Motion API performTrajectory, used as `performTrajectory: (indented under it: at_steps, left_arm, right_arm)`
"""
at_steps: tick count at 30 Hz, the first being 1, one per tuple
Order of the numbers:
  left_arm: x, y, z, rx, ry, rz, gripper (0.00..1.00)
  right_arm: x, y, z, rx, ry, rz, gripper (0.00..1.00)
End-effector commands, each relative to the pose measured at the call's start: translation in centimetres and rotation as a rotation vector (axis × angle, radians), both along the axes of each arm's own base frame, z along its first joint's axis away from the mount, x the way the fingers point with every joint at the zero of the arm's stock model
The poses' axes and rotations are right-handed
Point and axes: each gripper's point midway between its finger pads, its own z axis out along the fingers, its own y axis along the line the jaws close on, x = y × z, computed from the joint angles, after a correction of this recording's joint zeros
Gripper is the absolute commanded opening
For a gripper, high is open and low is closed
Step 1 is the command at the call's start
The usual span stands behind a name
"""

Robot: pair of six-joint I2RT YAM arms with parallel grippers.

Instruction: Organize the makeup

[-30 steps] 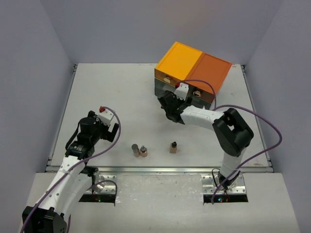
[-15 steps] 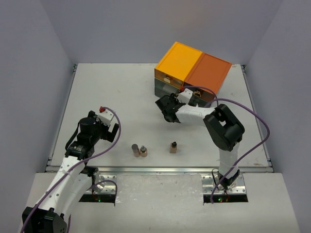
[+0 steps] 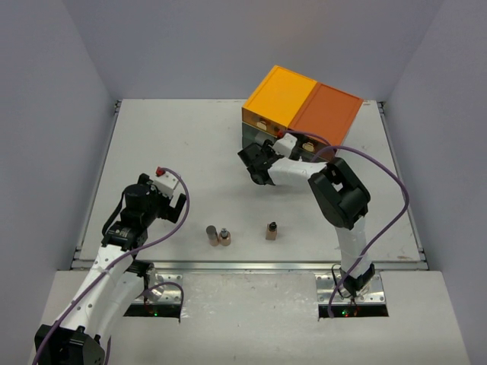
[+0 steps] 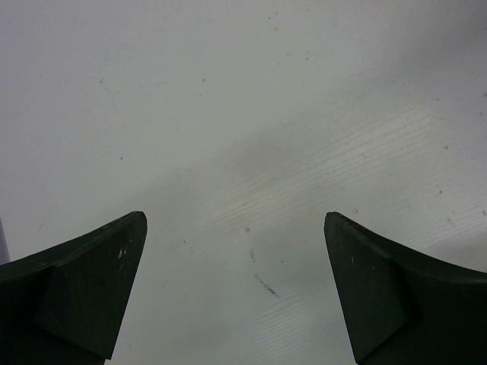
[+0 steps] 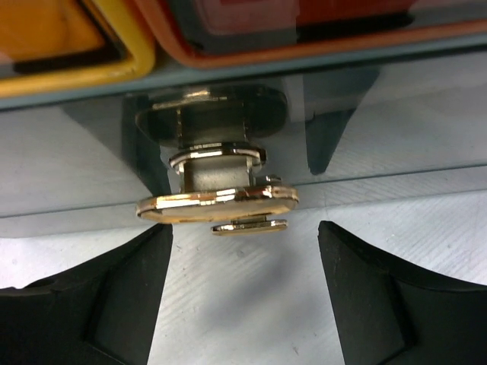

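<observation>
Three tiny brown bottles stand near the table's front edge: two side by side (image 3: pixel 211 236) (image 3: pixel 224 236) and one alone (image 3: pixel 271 230). My right gripper (image 3: pixel 253 161) is low at the front of the orange-topped drawer chest (image 3: pixel 304 110). In the right wrist view it (image 5: pixel 243 232) is open, with a gold drawer knob (image 5: pixel 217 199) just ahead of the fingertips (image 5: pixel 152 251) and not touched. My left gripper (image 3: pixel 152 204) hovers at the left, open and empty over bare table (image 4: pixel 234 220). The discs, the orange tube and the white pieces are out of view.
The chest stands at the back right with a yellow half and an orange half on top and grey drawers with gold knobs (image 3: pixel 262 124). The right arm's elbow (image 3: pixel 338 194) rises behind the lone bottle. Grey walls close in both sides.
My right gripper has moved left and closer to the chest front, and its elbow has swung left. The left arm and the bottles have not moved.
</observation>
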Motion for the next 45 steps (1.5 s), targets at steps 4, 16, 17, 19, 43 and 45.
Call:
performTrajectory:
  at_steps: [4,16,17,19,43,45]
  left_arm:
    - [0.8,-0.1,2.2,-0.013,-0.071,-0.008,1.0]
    - [0.8,-0.1,2.1,-0.012,-0.068,-0.008,1.0]
    - [0.8,-0.1,2.1,-0.012,-0.067,-0.008,1.0]
    - [0.8,-0.1,2.1,-0.012,-0.065,-0.008,1.0]
    - [0.8,-0.1,2.3,-0.011,-0.072,-0.006,1.0]
    - [0.8,-0.1,2.3,-0.011,-0.073,-0.006,1.0]
  right_arm:
    - [1.6,-0.9,1.3,-0.042,-0.055,-0.049,0.71]
    - [1.7,-2.0,0.0,-0.049,-0.035,-0.072,0.44]
    - [1.6,-2.1,0.0,-0.05,-0.037,-0.075,0.39]
    - [1.6,-2.2,0.0,-0.051,-0.034,-0.075,0.26]
    - [-5.9,2.2,0.8,0.075,-0.011,0.001,0.0]
    - [-6.6,2.6,0.8,0.091,-0.009,0.006,0.0]
